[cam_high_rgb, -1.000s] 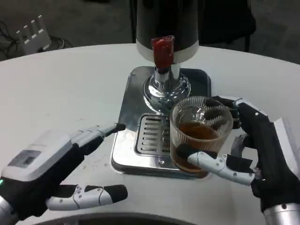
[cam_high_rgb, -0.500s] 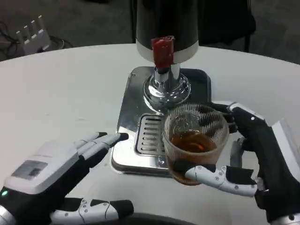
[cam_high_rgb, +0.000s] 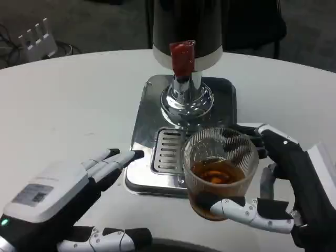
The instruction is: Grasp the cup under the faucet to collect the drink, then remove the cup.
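At the near edge of a white round table (cam_high_rgb: pixel 63 100), the robot's left hand (cam_high_rgb: pixel 68 194) hovers with its fingers spread and nothing in them, fingertips reaching toward the near left corner of a steel drip tray (cam_high_rgb: pixel 144 123). To the right, the right hand (cam_high_rgb: pixel 273 184) is wrapped around a ribbed clear glass cup (cam_high_rgb: pixel 219 168), thumb across the cup's near base and fingers curled round its far side; the cup holds a shallow pool of amber drink (cam_high_rgb: pixel 216 171) and sits over the tray's near right edge, in front of the slotted grate (cam_high_rgb: pixel 168 149) rather than beneath the spout. Its base is lifted clear of the tray. Farther back rises the chrome faucet column (cam_high_rgb: pixel 185 97), topped by a red tap lever (cam_high_rgb: pixel 182 55) on a black dispenser urn (cam_high_rgb: pixel 186 26) at the table's far side. Judging by the drink already in the glass and its place off the grate, the collecting looks done and the removal is under way. Doing that well likely means keeping the cup upright and level so the liquid stays below the rim, drawing it smoothly toward the near right, clear of the tray's raised lip, and holding the grip firm but even on the ribbed wall, while the idle left hand keeps out of the path.
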### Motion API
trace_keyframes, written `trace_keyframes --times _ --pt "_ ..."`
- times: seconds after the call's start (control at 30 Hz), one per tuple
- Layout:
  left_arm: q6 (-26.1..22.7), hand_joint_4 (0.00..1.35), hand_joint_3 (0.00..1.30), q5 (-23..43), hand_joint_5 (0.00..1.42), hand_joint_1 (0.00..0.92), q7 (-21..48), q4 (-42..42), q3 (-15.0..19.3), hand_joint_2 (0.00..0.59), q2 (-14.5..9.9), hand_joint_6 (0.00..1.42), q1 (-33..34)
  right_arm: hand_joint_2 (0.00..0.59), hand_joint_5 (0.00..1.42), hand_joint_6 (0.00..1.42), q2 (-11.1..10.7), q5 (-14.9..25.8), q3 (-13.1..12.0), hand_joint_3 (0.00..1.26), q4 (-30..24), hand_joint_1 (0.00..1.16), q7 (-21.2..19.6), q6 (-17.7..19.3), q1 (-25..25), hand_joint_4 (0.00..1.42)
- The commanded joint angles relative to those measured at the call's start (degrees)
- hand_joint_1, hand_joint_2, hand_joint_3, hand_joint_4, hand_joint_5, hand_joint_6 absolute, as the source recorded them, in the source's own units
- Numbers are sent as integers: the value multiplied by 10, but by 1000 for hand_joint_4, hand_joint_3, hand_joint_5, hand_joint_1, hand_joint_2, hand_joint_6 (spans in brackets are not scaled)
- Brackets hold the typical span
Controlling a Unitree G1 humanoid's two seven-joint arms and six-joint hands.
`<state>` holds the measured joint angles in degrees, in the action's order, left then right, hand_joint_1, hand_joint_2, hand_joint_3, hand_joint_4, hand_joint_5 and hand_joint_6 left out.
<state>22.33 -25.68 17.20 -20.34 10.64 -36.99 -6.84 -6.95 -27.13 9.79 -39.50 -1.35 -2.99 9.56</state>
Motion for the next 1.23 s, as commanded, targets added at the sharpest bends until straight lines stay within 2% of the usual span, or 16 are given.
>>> trace_keyframes --times 0.03,0.9,1.23 --pt "-8 0 77 -10 30 0 -9 -3 6 105 0 212 -8 183 1092 1247 0 6 8 967 -35 1058 2 36 10 1001" --pt "-1 0 76 -13 27 0 -11 -24 2 103 2 207 -44 183 1080 1246 -3 7 7 977 -43 1059 12 41 21 1001" --pt "-4 0 76 -12 19 0 -10 -12 -1 105 0 207 -36 183 1080 1246 -2 5 8 977 -39 1059 12 38 15 1001"
